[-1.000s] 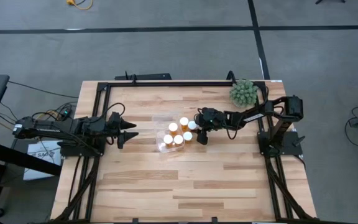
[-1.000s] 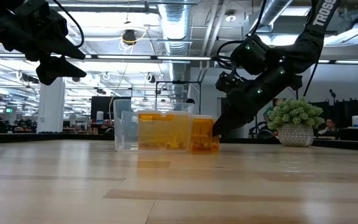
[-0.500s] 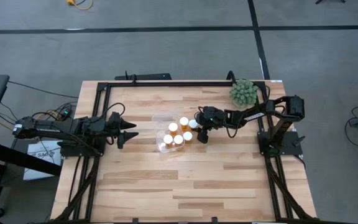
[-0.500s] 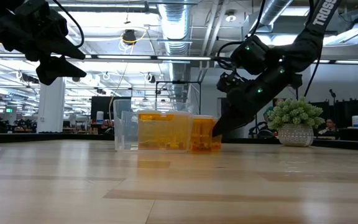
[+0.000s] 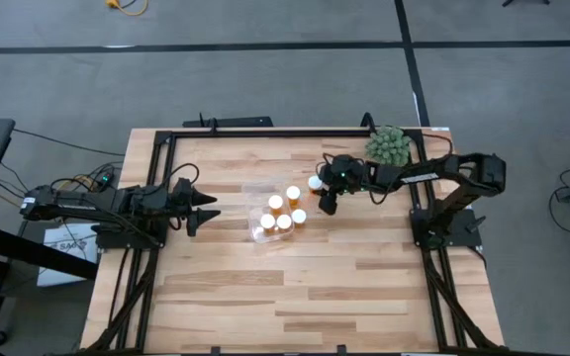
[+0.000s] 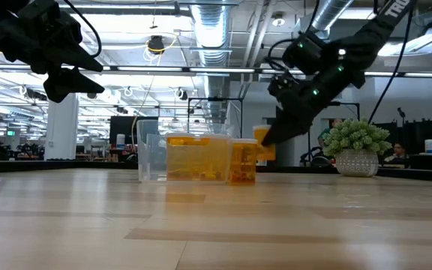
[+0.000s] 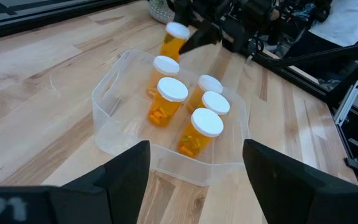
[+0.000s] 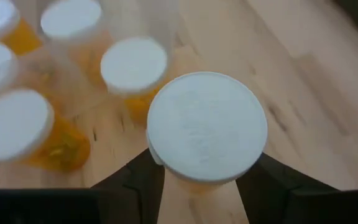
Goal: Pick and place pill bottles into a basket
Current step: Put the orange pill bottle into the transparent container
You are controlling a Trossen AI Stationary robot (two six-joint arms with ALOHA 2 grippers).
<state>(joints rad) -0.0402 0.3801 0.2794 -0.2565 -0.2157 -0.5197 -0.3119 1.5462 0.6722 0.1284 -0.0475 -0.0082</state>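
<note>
Since a second ago my right gripper [image 5: 325, 198] has lifted the sixth pill bottle [image 5: 316, 183] clear of the surface [image 5: 265, 287], jaws clenched on it beside the basket [image 7: 114, 102]; three pill bottles [image 7: 185, 109] stand inside and two just outside, so I judge three placements remain. Left gripper [image 5: 201, 210] waits well left, jaws released. Only partial "TRO" lettering shows on the right arm.

Almost nothing could be read. In the low view, a few pale capital letters ran up the right arm [image 6: 393, 9] at the picture's top edge, cut off there and too partial to make out as a word. The pill bottles' [image 7: 168, 99] caps were plain white, and no label showed on the basket [image 7: 114, 127].
</note>
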